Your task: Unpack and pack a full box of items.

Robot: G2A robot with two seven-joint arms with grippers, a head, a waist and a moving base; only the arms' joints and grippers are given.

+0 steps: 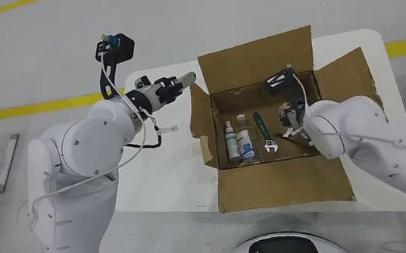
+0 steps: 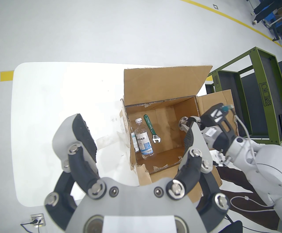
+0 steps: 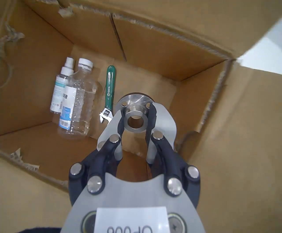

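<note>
Your right gripper (image 3: 137, 111) is closed on the neck of a metal flange (image 3: 134, 100), fingers pinching it from both sides, down inside the cardboard box (image 3: 154, 55). Just beside it on the box floor lies the green-handled wrench (image 3: 109, 88), then the clear bottle (image 3: 77, 99), then the spray bottle (image 3: 60, 92) against the far wall. From this alone I can't call whether the flange is going in or coming out. Either way, you need a straight vertical move, staying off the wrench head and the near wall. Your left gripper (image 2: 137, 126) hangs wide open and empty above the table (image 1: 164, 184), outside the box.
</note>
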